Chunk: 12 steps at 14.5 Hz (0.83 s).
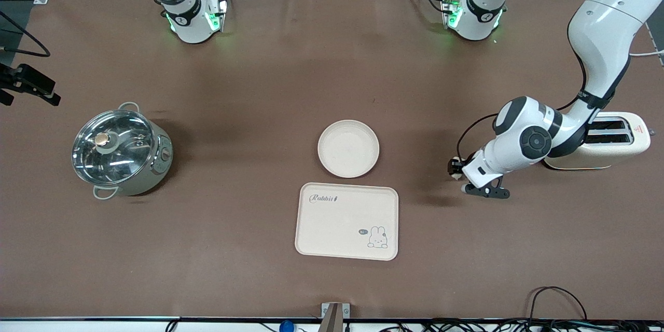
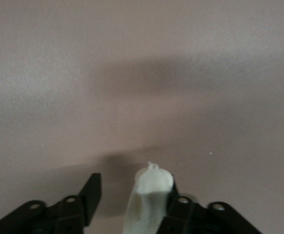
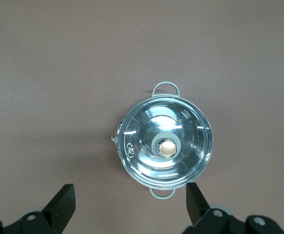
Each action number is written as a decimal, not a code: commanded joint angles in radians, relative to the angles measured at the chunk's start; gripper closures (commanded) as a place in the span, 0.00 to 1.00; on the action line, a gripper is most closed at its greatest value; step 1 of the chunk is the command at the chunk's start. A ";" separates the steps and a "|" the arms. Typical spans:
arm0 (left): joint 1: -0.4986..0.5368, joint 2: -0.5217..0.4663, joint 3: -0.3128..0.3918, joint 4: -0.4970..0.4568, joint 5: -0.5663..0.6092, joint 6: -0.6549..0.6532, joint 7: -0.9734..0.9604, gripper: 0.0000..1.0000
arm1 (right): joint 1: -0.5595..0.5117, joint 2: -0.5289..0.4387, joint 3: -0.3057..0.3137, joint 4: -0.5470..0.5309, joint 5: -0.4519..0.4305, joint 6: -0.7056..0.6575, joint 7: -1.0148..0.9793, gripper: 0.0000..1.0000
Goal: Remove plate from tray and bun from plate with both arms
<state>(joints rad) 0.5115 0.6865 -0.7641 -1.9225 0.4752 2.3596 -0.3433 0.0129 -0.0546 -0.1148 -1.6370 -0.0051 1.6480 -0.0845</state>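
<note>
Plate (image 1: 348, 148) and tray (image 1: 346, 221) are lying apart on the brown table (image 1: 249, 249), the round dish just beside the tray's edge and farther from the front camera, with nothing on either of them. That part of the job is looking done.

The left gripper (image 1: 456, 168) is hanging low over bare tabletop toward the left arm's end of the table, between the plate and a cream toaster (image 1: 612, 142). In the left wrist view the jaws are standing parted, and the pale bun (image 2: 151, 200) is lying against one finger (image 2: 173, 202) while the other finger is clear of it. Whether the bun is already resting on the table cannot be told; by the look of it, the arm is letting it go here so that it ends up off the plate.

The right gripper (image 3: 130, 202) is waiting wide open and empty, high over a lidded steel pot (image 1: 120, 151) at the right arm's end of the table, well away from the tray, probably to stay out of the other arm's way.
</note>
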 commanded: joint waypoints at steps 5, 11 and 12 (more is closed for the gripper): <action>0.002 -0.036 -0.017 0.183 0.008 -0.206 0.138 0.00 | -0.004 -0.007 0.004 0.000 -0.016 -0.019 -0.008 0.00; 0.015 -0.125 -0.099 0.299 0.002 -0.394 0.133 0.00 | -0.001 -0.004 0.006 0.002 -0.004 -0.020 -0.008 0.00; 0.015 -0.131 -0.134 0.392 -0.009 -0.512 0.133 0.00 | 0.001 -0.004 0.007 0.002 -0.004 -0.019 -0.008 0.00</action>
<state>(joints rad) 0.5221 0.6218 -0.8420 -1.6549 0.4780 2.0344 -0.2165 0.0135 -0.0544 -0.1128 -1.6369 -0.0050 1.6346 -0.0852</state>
